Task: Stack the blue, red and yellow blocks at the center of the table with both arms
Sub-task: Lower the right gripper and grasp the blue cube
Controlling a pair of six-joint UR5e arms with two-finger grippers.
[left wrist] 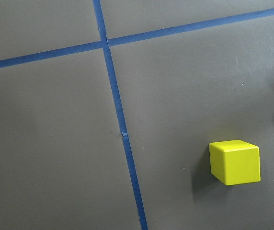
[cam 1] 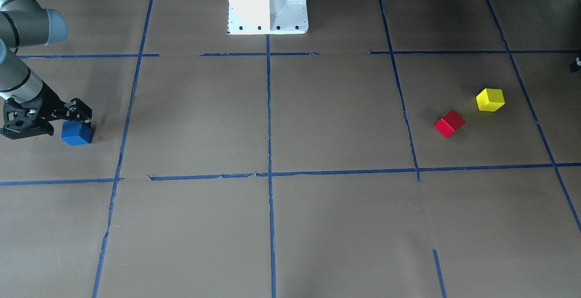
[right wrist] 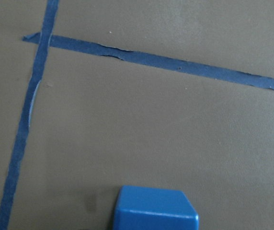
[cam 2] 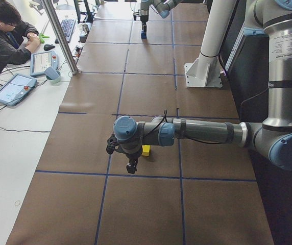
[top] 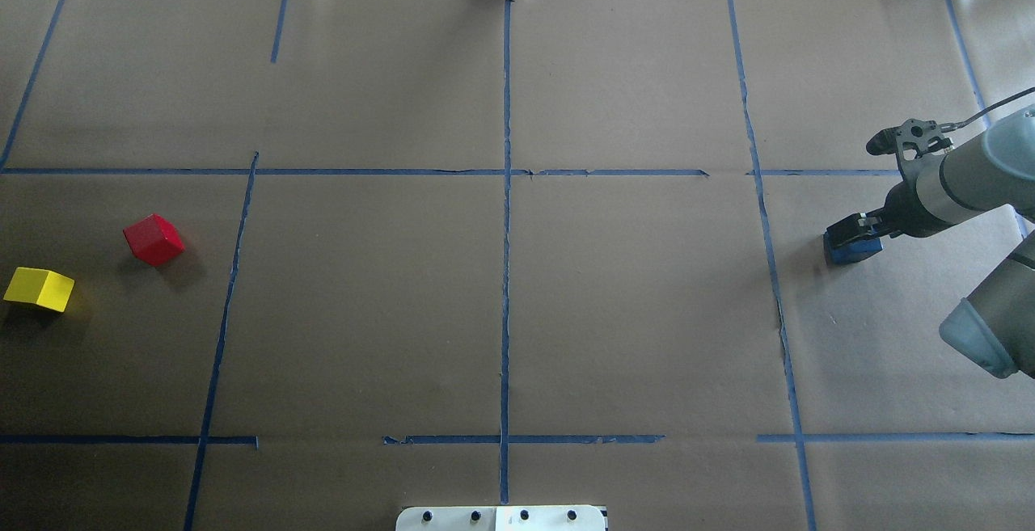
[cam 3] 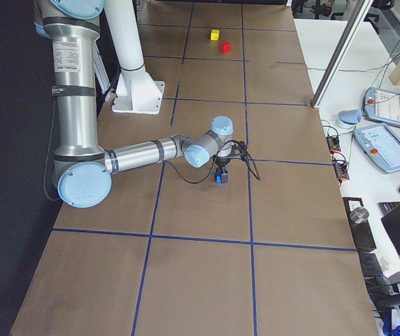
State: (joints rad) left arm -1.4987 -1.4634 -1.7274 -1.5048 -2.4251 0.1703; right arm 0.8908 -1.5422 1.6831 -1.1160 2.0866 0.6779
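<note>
Blue block (cam 1: 76, 133) sits on the table at the robot's right, well away from centre. The right gripper (cam 1: 78, 113) is low over it, and whether it has closed cannot be told. This looks like the grasping step; next, a firm grip and a carry to centre

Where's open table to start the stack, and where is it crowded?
The squares on both sides of the centre tape line are bare, from the robot base to the far edge. Only the ends are busy: red block and yellow block close together at the left end, right gripper at the blue block at the right end.
</note>
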